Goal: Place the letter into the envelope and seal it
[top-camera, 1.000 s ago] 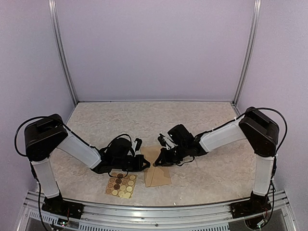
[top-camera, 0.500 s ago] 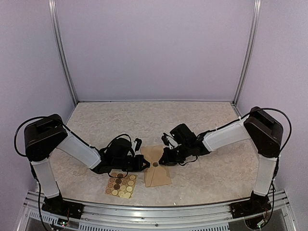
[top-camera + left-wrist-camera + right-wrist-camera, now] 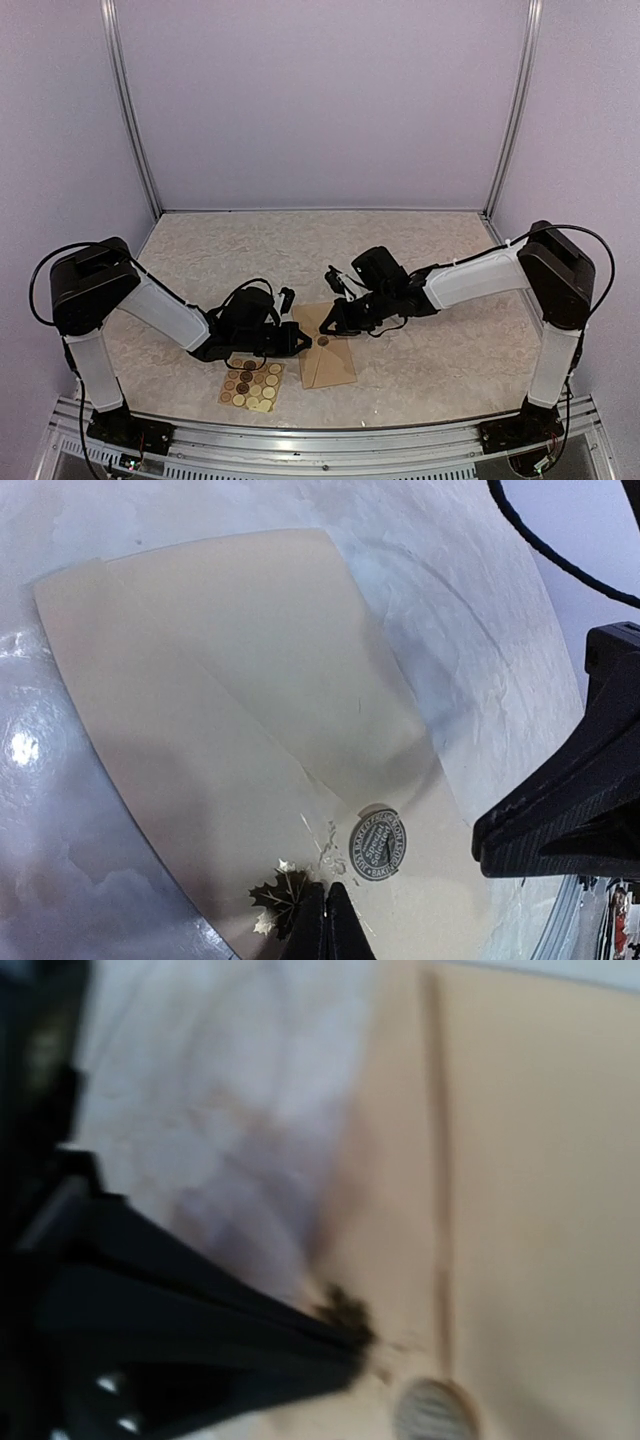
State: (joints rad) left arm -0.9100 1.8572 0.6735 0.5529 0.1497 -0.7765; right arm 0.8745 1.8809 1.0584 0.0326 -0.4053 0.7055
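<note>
From the top camera, the envelope (image 3: 330,368) lies flat on the pale mottled desk (image 3: 300,250), near its front edge and between the two arms. Its flap is folded down and a small round seal (image 3: 322,340) sits at the flap's point. A tan sticker sheet (image 3: 251,386) with rows of round stickers lies just left of the envelope, apart from it. The left gripper (image 3: 303,341) and the right gripper (image 3: 324,327) both reach low over the envelope's middle and meet close to the seal. Plain lilac walls (image 3: 320,100) and two metal posts (image 3: 125,110) close in the space. The left wrist camera adds what the top view cannot give. The seal (image 3: 377,842) is grey with print around its rim and across its middle, too small to read. A small dark leaf-shaped mark (image 3: 283,895) lies beside it on the envelope (image 3: 230,680). The left gripper (image 3: 325,925) has its fingers pressed together, with the tips down on the paper between the leaf and the seal. The right gripper (image 3: 490,845) comes in from the right as a black wedge, also pressed together, with a black cable (image 3: 560,550) above. The right wrist camera is blurred. It shows the right gripper (image 3: 340,1355) pressed together at the envelope's (image 3: 530,1160) edge, the seal (image 3: 435,1412) just beyond its tip, and the white desk (image 3: 230,1080) behind.
</note>
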